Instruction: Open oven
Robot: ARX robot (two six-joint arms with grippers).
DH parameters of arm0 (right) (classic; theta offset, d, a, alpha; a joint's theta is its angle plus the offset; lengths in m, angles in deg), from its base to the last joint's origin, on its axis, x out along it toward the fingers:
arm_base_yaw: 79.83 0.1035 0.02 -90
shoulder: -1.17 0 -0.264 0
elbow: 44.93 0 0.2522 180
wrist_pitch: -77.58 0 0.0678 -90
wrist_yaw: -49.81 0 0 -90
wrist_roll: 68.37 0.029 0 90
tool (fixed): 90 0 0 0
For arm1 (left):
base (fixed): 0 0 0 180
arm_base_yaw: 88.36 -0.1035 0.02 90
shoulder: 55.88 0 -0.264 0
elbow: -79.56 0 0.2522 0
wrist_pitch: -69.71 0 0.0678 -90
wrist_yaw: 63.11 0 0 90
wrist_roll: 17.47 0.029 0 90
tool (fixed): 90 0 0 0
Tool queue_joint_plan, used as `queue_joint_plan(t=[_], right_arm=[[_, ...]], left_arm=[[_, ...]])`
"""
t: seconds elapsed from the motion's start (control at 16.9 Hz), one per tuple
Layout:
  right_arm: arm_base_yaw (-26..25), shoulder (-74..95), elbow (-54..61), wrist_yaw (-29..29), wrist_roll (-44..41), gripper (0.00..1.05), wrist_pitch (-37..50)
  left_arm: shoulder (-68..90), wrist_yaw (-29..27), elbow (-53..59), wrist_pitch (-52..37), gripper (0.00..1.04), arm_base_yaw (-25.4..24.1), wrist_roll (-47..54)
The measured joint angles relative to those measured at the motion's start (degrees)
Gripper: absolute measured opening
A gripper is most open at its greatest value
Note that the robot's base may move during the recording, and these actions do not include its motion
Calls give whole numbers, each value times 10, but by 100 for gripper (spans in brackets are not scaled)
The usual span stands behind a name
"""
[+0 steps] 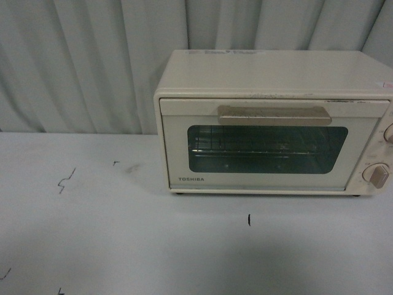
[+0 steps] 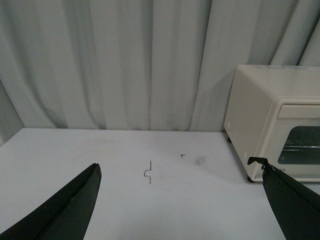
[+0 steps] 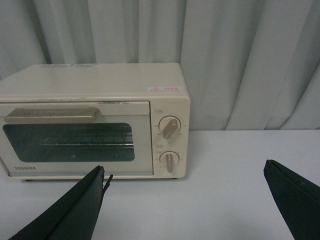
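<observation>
My left gripper (image 2: 175, 165) hung wide open, holding nothing, over the left of the table (image 1: 92, 215), with the oven (image 1: 270, 123) well off to its right. The oven stood at the table's right rear against the curtain (image 1: 92, 61). Its door (image 1: 264, 153) was shut, and its flat handle (image 1: 274, 115) ran side to side along the door's top. My right gripper (image 3: 185, 166), likewise spread wide and empty, faced that door and looked the nearer arm.
</observation>
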Motion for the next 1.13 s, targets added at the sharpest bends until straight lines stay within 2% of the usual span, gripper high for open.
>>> queue_joint_plan(t=[0.53, 0.65, 0.71, 0.95, 1.13], right_arm=[[0, 1, 0, 0, 0, 98, -2], [0, 1, 0, 0, 0, 98, -2], [0, 1, 0, 0, 0, 98, -2], [0, 1, 0, 0, 0, 98, -2], [0, 1, 0, 0, 0, 98, -2]], left_arm=[[0, 0, 0, 3, 98, 0, 0], [113, -29, -81, 182, 98, 20, -36], [181, -43, -117, 207, 98, 40, -53], [353, -80, -163, 59, 98, 142, -121], [487, -82, -195, -40, 98, 208, -174]])
